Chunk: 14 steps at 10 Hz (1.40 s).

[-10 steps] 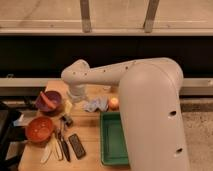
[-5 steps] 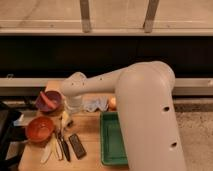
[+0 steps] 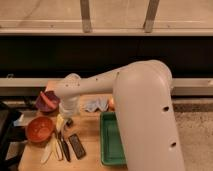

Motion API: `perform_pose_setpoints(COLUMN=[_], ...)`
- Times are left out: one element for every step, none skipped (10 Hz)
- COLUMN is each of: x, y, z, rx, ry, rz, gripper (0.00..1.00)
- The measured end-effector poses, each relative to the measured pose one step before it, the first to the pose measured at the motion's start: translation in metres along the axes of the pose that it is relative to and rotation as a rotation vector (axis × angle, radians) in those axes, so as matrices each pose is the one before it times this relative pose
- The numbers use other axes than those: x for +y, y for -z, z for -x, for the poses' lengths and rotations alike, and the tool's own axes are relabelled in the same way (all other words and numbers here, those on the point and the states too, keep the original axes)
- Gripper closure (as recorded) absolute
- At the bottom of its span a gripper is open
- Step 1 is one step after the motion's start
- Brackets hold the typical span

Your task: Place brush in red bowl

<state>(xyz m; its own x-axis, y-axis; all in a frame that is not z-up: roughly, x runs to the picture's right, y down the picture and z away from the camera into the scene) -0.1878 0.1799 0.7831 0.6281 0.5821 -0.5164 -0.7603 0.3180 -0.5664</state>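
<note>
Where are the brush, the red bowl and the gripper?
brush (image 3: 64, 149): camera view, middle of its black handle.
red bowl (image 3: 39, 128): camera view, its bare inside.
gripper (image 3: 65, 122): camera view, midway between its fingertips, near the brush's upper end.

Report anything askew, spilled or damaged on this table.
Nothing stands out. The slim black-handled brush lies flat on the wooden table beside the round orange-red bowl; nothing looks spilled. The gripper hangs over the table near the brush.

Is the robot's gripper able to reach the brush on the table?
Probably yes. The gripper hangs close above the brush, jaws open, and nothing lies on top of the brush.
</note>
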Motion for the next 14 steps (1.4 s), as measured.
perform_pose_setpoints(x=[0.00637, 0.00021, -0.00223, 0.00257, 0.00053, -0.00233, 0.00187, 0.00202, 0.00273, 0.00187, 0.00094, 0.0008, 0.00114, 0.00165], y=[-0.00469, -0.00121, 0.00067, -0.00046, -0.00006, 0.00001, -0.00293, -0.00676, -0.01089, -0.00518, -0.00202, -0.00107, -0.00133, -0.0019], z=[-0.00088, -0.0006, -0.00047, 0.00106, 0.00007, -0.00081, -0.00007, -0.00197, -0.00231, -0.0004, 0.00003, 0.00018, 0.00048, 0.00143], rx=[0.00357, -0.00289, -0.00225, 0.00017, -0.00008, -0.00003, 0.00648, 0.01335, 0.01787, 0.00829, 0.00375, 0.00407, 0.00834, 0.01154], ry=[0.01125, 0.00284, -0.00368, 0.00442, 0.00071, -0.00383, 0.00159, -0.00187, -0.00069, -0.00392, -0.00387, -0.00088, -0.00067, -0.00695], rz=[0.02171, 0.01059, 0.00028, 0.0009, 0.00076, 0.00065, 0.0115, 0.01253, 0.01444, 0.01356, 0.00743, 0.00221, -0.00282, -0.01305], gripper=[0.2, 0.2, 0.2, 0.2, 0.2, 0.2, 0.2, 0.2, 0.2, 0.2, 0.2, 0.2, 0.2, 0.2])
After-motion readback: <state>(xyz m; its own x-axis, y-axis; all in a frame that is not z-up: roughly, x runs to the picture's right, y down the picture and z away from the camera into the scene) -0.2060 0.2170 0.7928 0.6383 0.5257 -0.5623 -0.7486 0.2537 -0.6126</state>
